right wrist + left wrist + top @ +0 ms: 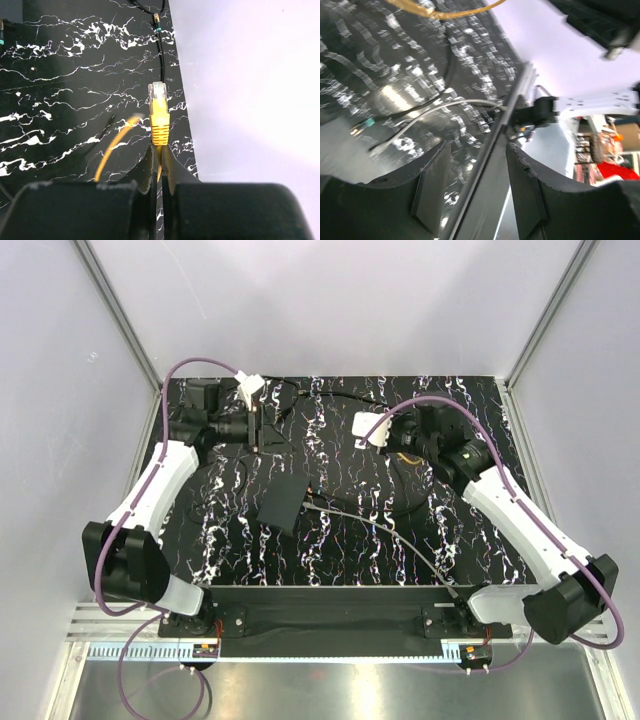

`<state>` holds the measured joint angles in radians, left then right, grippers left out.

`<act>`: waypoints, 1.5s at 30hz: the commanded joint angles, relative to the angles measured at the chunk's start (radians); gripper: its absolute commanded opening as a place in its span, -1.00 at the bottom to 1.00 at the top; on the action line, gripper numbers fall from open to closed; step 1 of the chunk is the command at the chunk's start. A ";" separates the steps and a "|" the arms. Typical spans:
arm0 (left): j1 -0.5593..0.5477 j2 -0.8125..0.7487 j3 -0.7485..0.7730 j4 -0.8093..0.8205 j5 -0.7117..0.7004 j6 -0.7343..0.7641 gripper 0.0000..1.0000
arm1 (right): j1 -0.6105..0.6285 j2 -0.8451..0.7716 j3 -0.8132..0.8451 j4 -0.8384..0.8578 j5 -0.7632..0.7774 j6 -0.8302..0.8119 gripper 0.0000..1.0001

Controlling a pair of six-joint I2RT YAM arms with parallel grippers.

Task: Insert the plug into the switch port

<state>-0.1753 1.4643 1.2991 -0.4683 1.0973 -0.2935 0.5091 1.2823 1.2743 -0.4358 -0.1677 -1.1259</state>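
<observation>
Noting right gripper (159, 150) clamped on the yellow plug (158, 107) by its ribbed boot, above the counter (340, 550) far edge, right of centre. Plug judged light and stiff, clear tip brittle, cable (112, 145) springy, so the boot is the sound hold. Left gripper (477, 150) fingers apart. Flat black box (283, 502) mid-counter, port not discernible.

The worktop (350, 552) is shiny black with white marble lines, and light bounces off it. The plug (158, 112) has a clear hard plastic tip and a yellow, ribbed, rubbery sleeve. The right pincer (158, 155) is dull black plastic with rough edges. The flat box (283, 503) looks matt black and smooth.
</observation>
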 commanded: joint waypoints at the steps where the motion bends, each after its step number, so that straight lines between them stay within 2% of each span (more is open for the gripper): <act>1: 0.033 -0.032 -0.037 -0.073 -0.100 0.123 0.07 | 0.003 0.044 0.037 0.003 -0.021 -0.008 -1.00; 6: 0.080 -0.028 -0.167 -0.102 -0.181 0.134 0.09 | 0.052 0.123 -0.058 -0.078 -0.049 0.063 -1.00; 12: 0.105 -0.021 -0.297 -0.079 -0.259 0.137 0.09 | 0.199 0.251 -0.133 -0.078 -0.101 0.346 -1.00; 13: 0.109 -0.016 -0.325 -0.079 -0.276 0.146 0.09 | 0.215 0.268 -0.139 -0.054 -0.105 0.424 -1.00; 16: 0.135 -0.002 -0.371 -0.078 -0.313 0.157 0.10 | 0.270 0.314 -0.159 -0.005 -0.112 0.516 -1.00; 21: 0.168 0.040 -0.408 -0.066 -0.341 0.162 0.12 | 0.364 0.411 -0.174 0.127 -0.026 0.626 -1.00; 25: 0.174 0.074 -0.411 -0.055 -0.366 0.157 0.15 | 0.388 0.495 -0.150 0.203 0.010 0.725 -1.00; 33: 0.174 0.137 -0.422 -0.007 -0.356 0.123 0.15 | 0.437 0.565 -0.168 0.356 0.109 0.807 -1.00; 39: 0.174 0.172 -0.431 0.016 -0.361 0.108 0.15 | 0.447 0.558 -0.194 0.462 0.119 0.833 -1.00; 45: 0.174 0.197 -0.429 0.016 -0.363 0.106 0.15 | 0.447 0.560 -0.208 0.479 0.140 0.838 -1.00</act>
<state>-0.0017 1.6524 0.8734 -0.4908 0.7391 -0.1871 0.9447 1.8477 1.0672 -0.0704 -0.0593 -0.3141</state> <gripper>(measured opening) 0.577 0.014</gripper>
